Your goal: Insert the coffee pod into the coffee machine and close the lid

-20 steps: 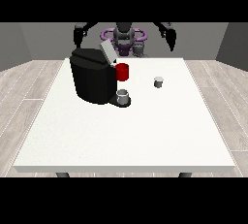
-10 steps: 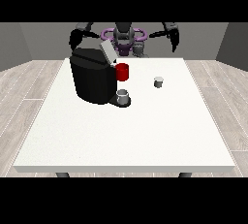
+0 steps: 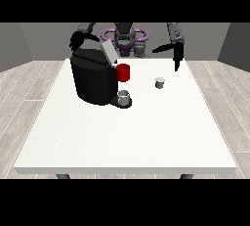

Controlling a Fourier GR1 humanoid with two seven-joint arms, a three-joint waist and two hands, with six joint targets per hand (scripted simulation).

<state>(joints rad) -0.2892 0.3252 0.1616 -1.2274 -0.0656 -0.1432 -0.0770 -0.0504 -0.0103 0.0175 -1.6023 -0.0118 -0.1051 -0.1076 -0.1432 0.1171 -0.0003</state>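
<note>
My hand at the view's right [image 3: 177,56] hangs with fingers straight, holding nothing; the coffee pod [image 3: 159,82] stands on the table [image 3: 146,137] below and inboard of it; I should descend vertically, straddle the pod, then pinch; coffee machine [image 3: 95,78] lid [image 3: 108,53] stands raised.

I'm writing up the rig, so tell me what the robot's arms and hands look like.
Both arms are dark grey and segmented, rising from a grey torso ringed with purple. Each ends in a black robot hand: one at the view's right, one at the view's left. No cables, sleeves or markings show.
</note>
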